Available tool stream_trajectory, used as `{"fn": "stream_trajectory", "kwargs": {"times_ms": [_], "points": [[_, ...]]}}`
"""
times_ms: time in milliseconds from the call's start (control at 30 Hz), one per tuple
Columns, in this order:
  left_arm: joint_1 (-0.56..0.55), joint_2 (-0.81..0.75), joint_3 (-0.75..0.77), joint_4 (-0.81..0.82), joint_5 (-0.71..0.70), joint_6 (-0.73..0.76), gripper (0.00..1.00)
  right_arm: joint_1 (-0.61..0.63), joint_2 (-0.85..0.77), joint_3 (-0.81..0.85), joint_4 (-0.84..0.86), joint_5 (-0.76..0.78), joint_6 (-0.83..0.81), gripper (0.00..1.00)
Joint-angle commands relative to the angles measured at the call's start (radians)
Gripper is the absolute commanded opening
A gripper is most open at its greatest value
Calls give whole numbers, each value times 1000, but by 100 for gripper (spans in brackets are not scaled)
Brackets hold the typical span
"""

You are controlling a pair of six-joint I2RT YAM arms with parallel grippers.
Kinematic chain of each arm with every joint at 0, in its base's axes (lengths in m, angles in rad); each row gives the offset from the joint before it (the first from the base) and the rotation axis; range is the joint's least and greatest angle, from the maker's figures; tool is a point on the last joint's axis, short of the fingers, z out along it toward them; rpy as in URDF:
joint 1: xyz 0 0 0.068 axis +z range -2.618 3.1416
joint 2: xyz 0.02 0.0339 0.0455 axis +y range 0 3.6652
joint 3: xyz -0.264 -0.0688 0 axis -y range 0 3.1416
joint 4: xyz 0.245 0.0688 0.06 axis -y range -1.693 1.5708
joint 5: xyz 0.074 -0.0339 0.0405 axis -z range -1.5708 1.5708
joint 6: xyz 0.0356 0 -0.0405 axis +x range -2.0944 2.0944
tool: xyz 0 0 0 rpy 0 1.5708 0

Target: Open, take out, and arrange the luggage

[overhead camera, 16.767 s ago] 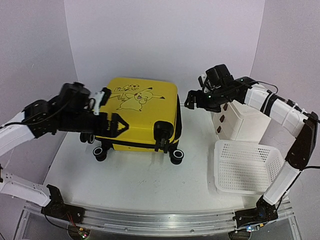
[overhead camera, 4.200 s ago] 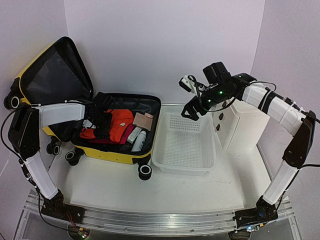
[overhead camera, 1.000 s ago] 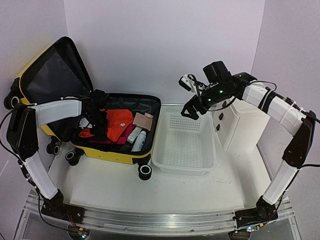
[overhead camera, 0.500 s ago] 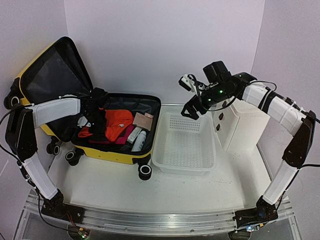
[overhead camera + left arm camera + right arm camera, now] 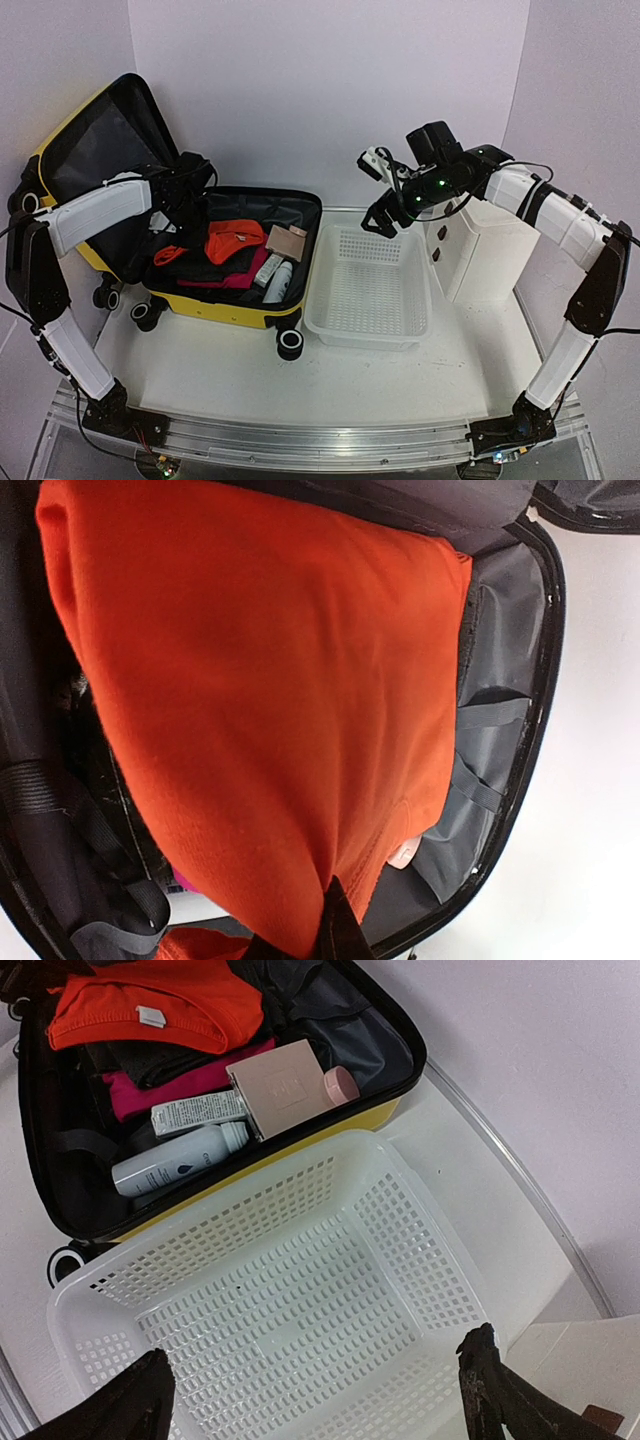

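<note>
The yellow luggage (image 5: 222, 306) lies open at the left, its lid leaning back against the wall. Clothes and toiletries fill its dark lining (image 5: 500, 630). My left gripper (image 5: 197, 208) hovers over the luggage's left half, shut on an edge of an orange garment (image 5: 270, 680). The garment drapes from the jaws (image 5: 331, 922) down into the case (image 5: 236, 240). My right gripper (image 5: 379, 192) hangs open and empty above the far end of the white basket (image 5: 312, 316), its fingertips spread wide over the basket floor (image 5: 315, 1360).
The perforated basket (image 5: 430, 1210) stands right beside the luggage. A white drawer cabinet (image 5: 492, 252) is behind it at the right. A pink box (image 5: 285, 1085), a white carton, a white bottle and a magenta cloth (image 5: 150, 1092) lie in the case.
My left gripper has risen and drawn back to the left, pulling the orange garment up and stretching it. The right arm has not moved.
</note>
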Motion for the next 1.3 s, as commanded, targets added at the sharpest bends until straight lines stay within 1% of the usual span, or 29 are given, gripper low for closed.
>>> {"fn": "stream_trajectory", "kwargs": {"times_ms": [0,300,667,1000,1167,1267], "points": [[-6,-47,73,-35,-32,41,0,1,-36,0,42,3,7,98],[-7,-51,141,-37,-38,71,0,1,-41,-11,47,5,16,98],[-7,-16,304,-60,-30,116,0,1,-35,-3,69,13,72,98],[-27,71,511,-70,-17,153,0,-14,-65,-27,92,-1,109,98],[-66,152,658,-71,-8,168,0,-36,-99,-27,90,6,116,98],[-104,207,746,-73,-17,167,0,-48,-154,-47,79,15,125,98]]}}
